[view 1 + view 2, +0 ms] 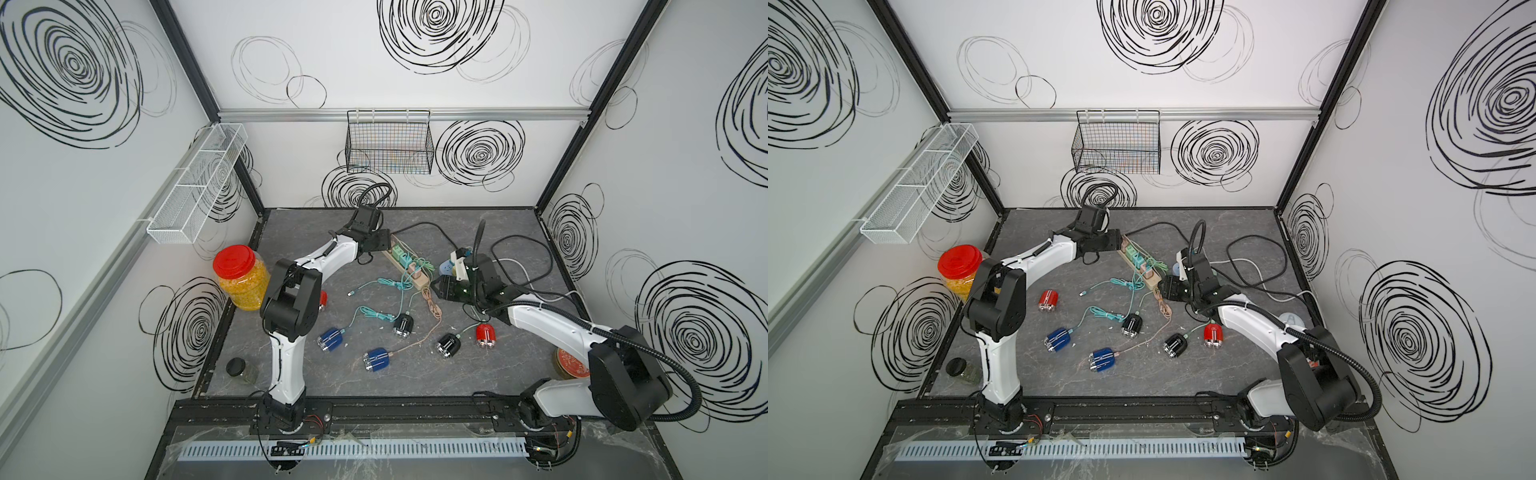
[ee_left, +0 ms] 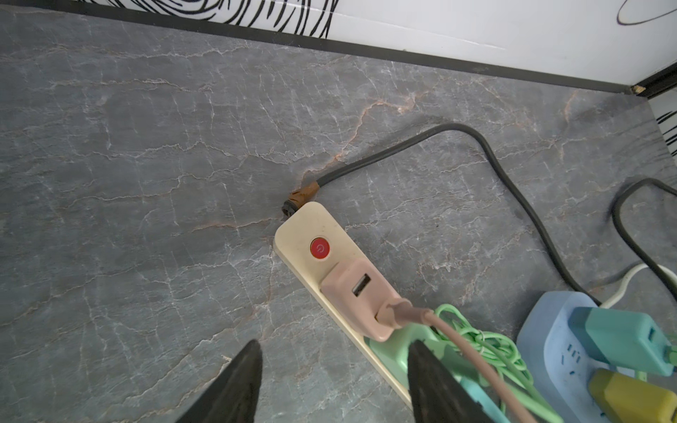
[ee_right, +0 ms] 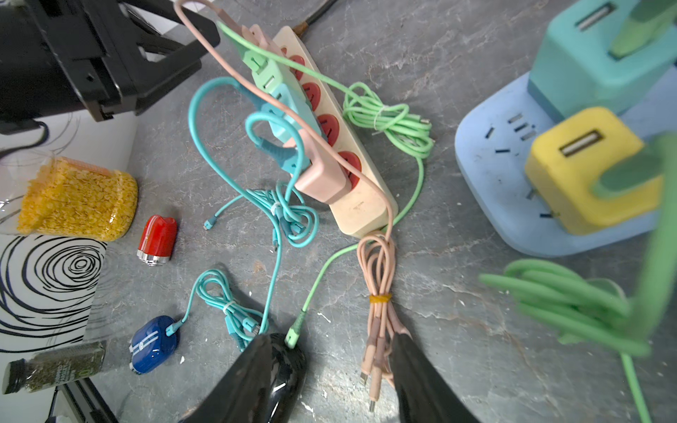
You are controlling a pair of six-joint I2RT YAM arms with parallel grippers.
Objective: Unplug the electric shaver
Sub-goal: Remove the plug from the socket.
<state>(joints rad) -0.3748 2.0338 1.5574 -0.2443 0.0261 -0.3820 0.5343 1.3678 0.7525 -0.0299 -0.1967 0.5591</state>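
Several small electric shavers, red, blue and black, lie on the grey table, most with cables running to a beige power strip [image 1: 409,266] [image 1: 1140,266]. In the right wrist view a black shaver [image 3: 293,370] with a green plug [image 3: 293,333] in its end shows behind one finger of my right gripper [image 3: 333,340], which is open just beyond the strip's near end [image 1: 436,286]. A pink cable bundle [image 3: 377,293] lies on the table beyond its other finger. My left gripper [image 2: 335,348] is open at the strip's far end [image 1: 384,241], one finger over a green adapter [image 2: 395,348] beside a pink adapter [image 2: 359,296].
A blue power block [image 3: 494,164] with teal and yellow adapters stands to the right of the strip. A red-lidded jar [image 1: 239,274] and a small spice jar [image 1: 241,370] stand at the left edge. A round tin [image 1: 571,361] lies under the right arm. Black cords loop at the back right.
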